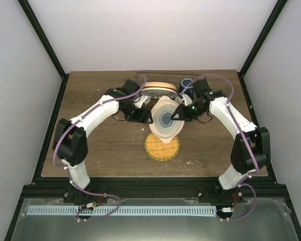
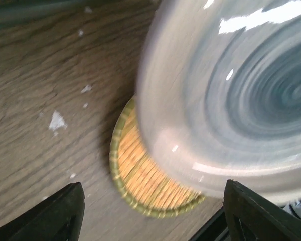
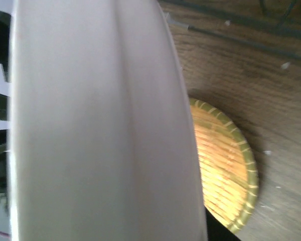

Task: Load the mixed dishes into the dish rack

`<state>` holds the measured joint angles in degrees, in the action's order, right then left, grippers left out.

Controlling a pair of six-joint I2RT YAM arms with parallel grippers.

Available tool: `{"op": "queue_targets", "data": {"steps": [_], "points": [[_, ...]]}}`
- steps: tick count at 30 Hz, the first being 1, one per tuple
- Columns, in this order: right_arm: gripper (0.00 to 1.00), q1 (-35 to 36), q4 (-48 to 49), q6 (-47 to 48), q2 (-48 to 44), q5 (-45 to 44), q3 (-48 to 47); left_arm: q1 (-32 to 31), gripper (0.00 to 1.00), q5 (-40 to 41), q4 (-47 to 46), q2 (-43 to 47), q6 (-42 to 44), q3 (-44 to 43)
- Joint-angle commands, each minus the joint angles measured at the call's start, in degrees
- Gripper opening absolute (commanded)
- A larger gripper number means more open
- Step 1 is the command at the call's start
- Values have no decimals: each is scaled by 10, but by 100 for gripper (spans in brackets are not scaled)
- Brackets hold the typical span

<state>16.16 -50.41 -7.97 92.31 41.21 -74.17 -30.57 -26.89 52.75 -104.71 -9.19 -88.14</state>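
1. From the top camera, the cream ringed plate (image 1: 165, 120) is off the tabletop (image 1: 115, 150). It is tilted, its ringed face upward, above a woven yellow mat (image 1: 162, 148), on the near side of the dish rack (image 1: 155, 75) at the far edge.
2. The right end effector (image 1: 179, 113) meets the plate's right rim. The left end effector (image 1: 146, 118) sits just beside the left rim.
3. A dark blue mug (image 1: 186, 86) is at the rack's right end, and we cannot tell if it is inside. An orange-tan round dish (image 1: 158, 90) stands in the rack.
4. In the left wrist view, the left fingers (image 2: 60, 213) are spread wide with nothing between them. The blurred plate hangs beyond them, over the mat.
5. In the right wrist view, the plate's pale underside fills the frame and hides the fingers. We judge the right one is clamped on the rim, since nothing else carries the plate.
6. To do this step well, we carry the plate far toward the rack and turn it on edge in line with the divider prongs. We lower it into a free slot clear of the dish and mug, and let go only once it is seated.
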Motion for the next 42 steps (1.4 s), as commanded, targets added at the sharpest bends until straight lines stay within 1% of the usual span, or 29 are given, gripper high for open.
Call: {"op": "queue_targets", "data": {"steps": [1,5,6,10,13,17,20,21,24,29,34,42], "points": [[1,20,-77,91,-6,-59,-89,27,83,31,46,45,-13,26],[1,55,-81,139,-24,-136,-121,43,97,97,85,75,-21,13],[1,68,-72,149,-33,-160,-125,47,99,117,94,79,-25,7],[1,121,-25,189,-63,-278,-131,75,100,180,113,80,-53,-28],[1,167,14,230,-79,-379,-140,101,100,193,89,86,-68,-27],[1,217,63,304,-98,-472,-161,124,100,191,69,89,-65,-23],[1,254,123,379,-112,-553,-151,131,100,197,67,83,-55,-18],[1,266,144,406,-113,-593,-143,133,100,198,66,82,-55,-15],[1,290,206,478,-113,-656,-127,144,100,201,45,90,-70,4],[1,299,277,551,-108,-693,-89,179,100,172,-17,103,-102,41],[1,298,353,611,-98,-712,-25,203,100,168,-21,89,-94,28],[1,298,470,702,-79,-732,35,209,100,167,-24,82,-82,30]]}}
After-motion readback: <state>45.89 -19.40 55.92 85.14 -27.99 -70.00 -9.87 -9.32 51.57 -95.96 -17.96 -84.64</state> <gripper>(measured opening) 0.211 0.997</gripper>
